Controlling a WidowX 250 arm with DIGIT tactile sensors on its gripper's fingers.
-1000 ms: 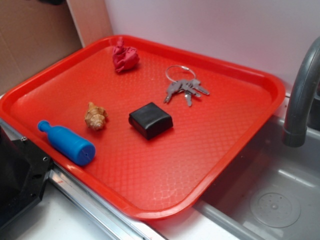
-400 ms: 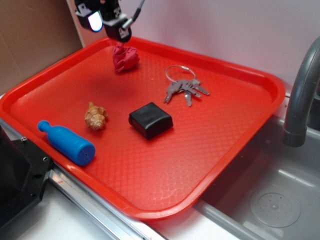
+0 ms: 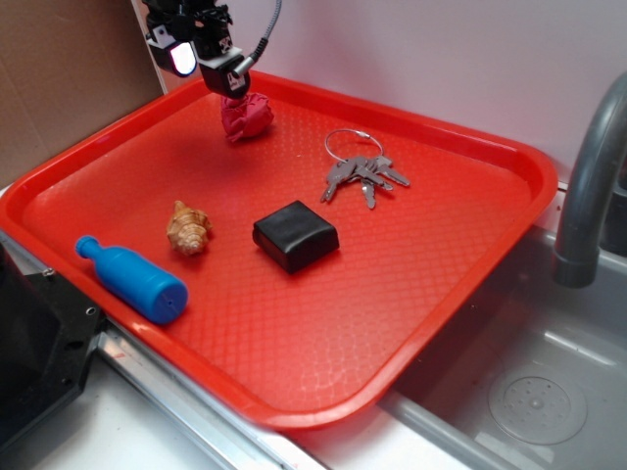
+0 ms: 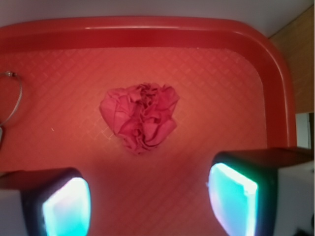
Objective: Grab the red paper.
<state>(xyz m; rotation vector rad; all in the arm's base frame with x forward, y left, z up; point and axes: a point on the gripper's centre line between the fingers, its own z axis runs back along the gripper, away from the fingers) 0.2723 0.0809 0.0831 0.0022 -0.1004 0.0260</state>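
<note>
The red paper (image 3: 247, 116) is a crumpled crimson wad lying near the far left corner of the red tray (image 3: 460, 284). In the wrist view the red paper (image 4: 141, 116) sits at the centre, just ahead of my fingers. My gripper (image 3: 217, 76) hovers above and slightly left of the wad, covering its top edge in the exterior view. My gripper (image 4: 147, 206) is open, its glowing pads (image 4: 230, 201) spread wide with only bare tray between them.
On the tray also lie a key ring with keys (image 3: 361, 171), a black box (image 3: 295, 236), a tan seashell (image 3: 187, 227) and a blue bottle (image 3: 134, 278). A grey tap (image 3: 591, 186) and sink (image 3: 529, 392) stand at the right. The tray's raised rim (image 4: 275, 93) runs close by.
My gripper came into view from the upper left and has moved a little down since 0.4 s ago. The red paper has not moved.
</note>
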